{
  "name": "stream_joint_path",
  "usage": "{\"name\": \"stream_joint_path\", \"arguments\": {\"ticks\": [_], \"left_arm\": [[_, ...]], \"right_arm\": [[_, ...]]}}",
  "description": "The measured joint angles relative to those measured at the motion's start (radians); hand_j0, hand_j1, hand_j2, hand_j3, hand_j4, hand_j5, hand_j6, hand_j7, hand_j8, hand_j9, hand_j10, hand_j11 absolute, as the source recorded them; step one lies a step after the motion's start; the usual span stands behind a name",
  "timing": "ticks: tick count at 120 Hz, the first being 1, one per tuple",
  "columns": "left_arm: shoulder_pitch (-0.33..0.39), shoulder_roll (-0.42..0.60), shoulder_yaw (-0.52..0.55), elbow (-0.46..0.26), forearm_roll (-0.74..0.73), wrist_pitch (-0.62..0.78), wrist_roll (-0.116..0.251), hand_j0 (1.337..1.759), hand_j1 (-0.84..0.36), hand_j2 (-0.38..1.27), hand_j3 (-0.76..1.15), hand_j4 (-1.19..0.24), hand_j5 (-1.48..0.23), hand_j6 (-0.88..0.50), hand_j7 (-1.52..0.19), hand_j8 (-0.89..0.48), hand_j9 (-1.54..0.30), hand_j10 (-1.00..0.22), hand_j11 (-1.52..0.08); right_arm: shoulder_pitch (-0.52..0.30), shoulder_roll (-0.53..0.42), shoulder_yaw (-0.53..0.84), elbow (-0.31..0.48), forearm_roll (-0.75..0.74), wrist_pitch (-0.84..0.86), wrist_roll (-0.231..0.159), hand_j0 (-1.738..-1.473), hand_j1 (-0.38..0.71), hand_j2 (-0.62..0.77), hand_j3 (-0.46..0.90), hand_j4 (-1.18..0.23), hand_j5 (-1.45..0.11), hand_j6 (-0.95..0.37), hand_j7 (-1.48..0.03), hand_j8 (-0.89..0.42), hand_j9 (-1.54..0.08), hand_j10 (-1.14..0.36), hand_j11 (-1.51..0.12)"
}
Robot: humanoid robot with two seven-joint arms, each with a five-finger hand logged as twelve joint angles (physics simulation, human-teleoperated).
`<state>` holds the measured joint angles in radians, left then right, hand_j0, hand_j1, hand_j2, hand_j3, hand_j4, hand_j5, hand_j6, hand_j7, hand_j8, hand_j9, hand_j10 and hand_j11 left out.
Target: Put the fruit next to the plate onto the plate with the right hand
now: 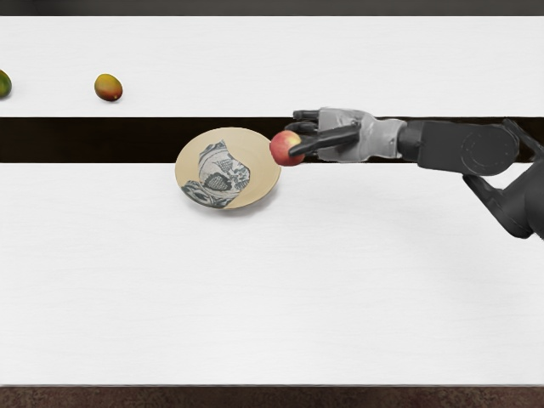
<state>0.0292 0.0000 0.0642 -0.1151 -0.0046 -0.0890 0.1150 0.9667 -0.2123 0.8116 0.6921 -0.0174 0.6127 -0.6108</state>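
A red and yellow fruit [284, 147] is held by my right hand [308, 138], whose arm comes in from the picture's right edge. The fingers are curled around the fruit, the thumb across its front. The fruit hangs just at the right rim of a tan plate [255, 157] that carries a black and white pattern and stands near the far edge of the near table. Whether the fruit touches the rim cannot be told. No left arm shows.
A dark gap [102, 140] runs between the near table and a far white table. On the far table lie a mango-like fruit [108, 87] and, at the left edge, a partly cut-off green fruit [3, 83].
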Motion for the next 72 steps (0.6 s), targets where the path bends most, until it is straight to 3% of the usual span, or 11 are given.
{"name": "stream_joint_path", "arguments": {"ticks": [44,72], "left_arm": [[0.0,0.0,0.0,0.0,0.0,0.0,0.0,1.658,0.34,0.0,0.0,-0.01,-0.01,-0.01,-0.01,-0.01,-0.01,-0.01,-0.01],[0.0,0.0,0.0,0.0,0.0,0.0,0.0,1.658,0.34,0.0,0.0,-0.01,-0.01,-0.01,-0.01,-0.01,-0.01,-0.01,-0.01]], "right_arm": [[0.054,0.112,-0.038,-0.004,-0.023,-0.006,0.0,-1.655,0.29,0.54,0.0,-0.86,-1.17,-0.61,-1.13,-0.42,-1.15,-0.52,-1.16],[0.124,0.137,-0.044,-0.146,-0.072,-0.015,0.0,-1.655,0.27,0.49,0.0,-0.86,-1.17,-0.61,-1.13,-0.42,-1.15,-0.53,-1.16]]}}
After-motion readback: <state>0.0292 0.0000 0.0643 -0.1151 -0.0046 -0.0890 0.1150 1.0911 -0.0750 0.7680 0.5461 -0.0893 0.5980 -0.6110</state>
